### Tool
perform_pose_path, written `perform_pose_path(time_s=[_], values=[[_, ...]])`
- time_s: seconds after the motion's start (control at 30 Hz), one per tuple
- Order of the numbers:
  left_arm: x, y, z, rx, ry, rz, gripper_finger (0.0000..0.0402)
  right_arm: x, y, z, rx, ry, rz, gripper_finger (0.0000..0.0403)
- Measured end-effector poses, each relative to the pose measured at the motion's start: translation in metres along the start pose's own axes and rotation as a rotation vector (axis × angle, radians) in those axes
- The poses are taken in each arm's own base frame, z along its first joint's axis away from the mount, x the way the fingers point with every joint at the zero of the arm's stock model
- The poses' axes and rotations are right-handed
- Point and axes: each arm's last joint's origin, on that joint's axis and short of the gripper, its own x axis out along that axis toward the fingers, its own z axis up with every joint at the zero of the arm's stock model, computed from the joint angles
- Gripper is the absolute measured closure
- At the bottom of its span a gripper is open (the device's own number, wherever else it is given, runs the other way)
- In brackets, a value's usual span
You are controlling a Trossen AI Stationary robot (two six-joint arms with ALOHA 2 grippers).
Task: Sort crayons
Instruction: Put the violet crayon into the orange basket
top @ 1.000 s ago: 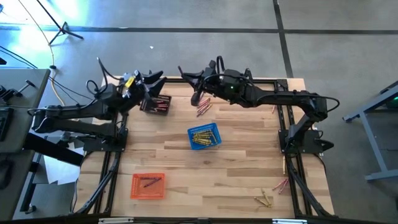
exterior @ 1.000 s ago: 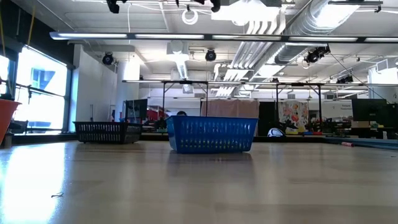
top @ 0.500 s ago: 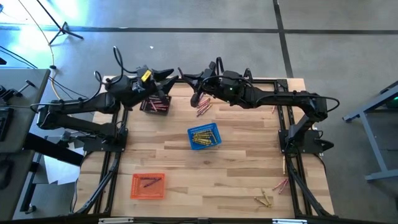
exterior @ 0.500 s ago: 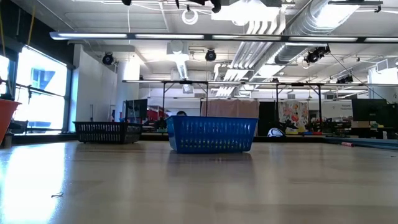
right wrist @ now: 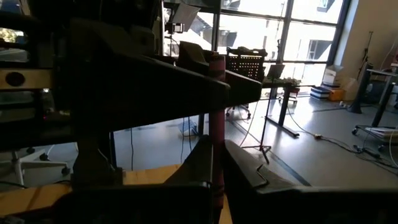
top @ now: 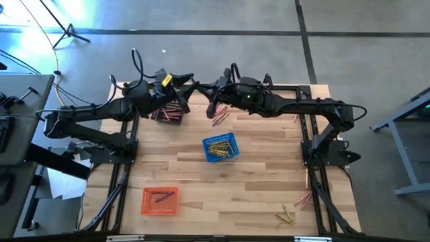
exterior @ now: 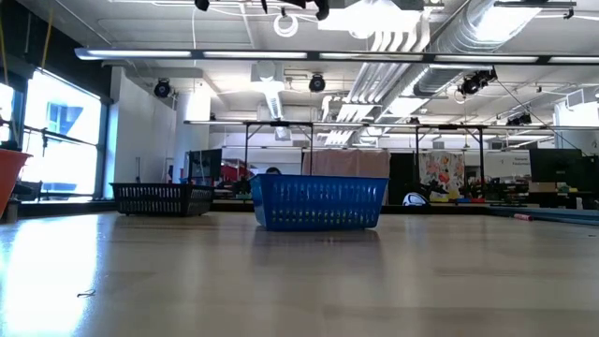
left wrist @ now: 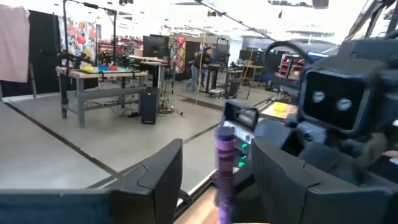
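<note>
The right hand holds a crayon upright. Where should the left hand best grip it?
On the free end of the crayon, beyond the right hand. It stands upright between the fingers of the open left hand, so close them level on its thin shaft from both sides.

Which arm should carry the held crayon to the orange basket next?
Probably the left. Its open end effector brackets the crayon that the right end effector grips at the far edge of the table, and the orange basket sits on the left arm's side.

Grey floor [top: 201,17] — bright windows [right wrist: 273,31]
</note>
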Motion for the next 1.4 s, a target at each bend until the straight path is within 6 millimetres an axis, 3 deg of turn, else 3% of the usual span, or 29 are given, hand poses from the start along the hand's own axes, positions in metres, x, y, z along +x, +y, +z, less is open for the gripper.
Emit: perform_pose_path(time_s=[0.2,0.5,0.7,0.9,1.13,1.3,1.4], values=[[0.0,0.003,-0.002,0.009,0.018,0.011,0.0253,0.0,0.0,0.0,-0.002,-0.001,0.0,0.0398],[0.002,0.004,0.0,0.008,0.026,-0.143,0.0388,0.0,0.0,0.001,-0.001,-0.002,-0.006,0.0398],[0.003,0.007,-0.002,-0.008,0.045,-0.157,0.0396,0.0,-0.002,0.0,0.009,0.006,-0.005,0.0386],[-0.002,0.008,-0.001,0.019,0.069,-0.161,0.0398,0.0,-0.006,-0.003,-0.003,0.045,0.003,0.0311],[-0.035,0.021,0.015,0.018,0.087,-0.08,0.04,-0.023,-0.015,0.007,-0.072,0.169,-0.024,0.0246],[-0.079,0.029,0.011,-0.145,0.301,-0.125,0.04,-0.037,-0.022,0.01,0.028,0.257,-0.039,0.0244],[-0.1,0.029,0.003,-0.278,0.489,-0.249,0.0398,-0.037,-0.026,0.009,0.092,0.264,-0.059,0.025]])
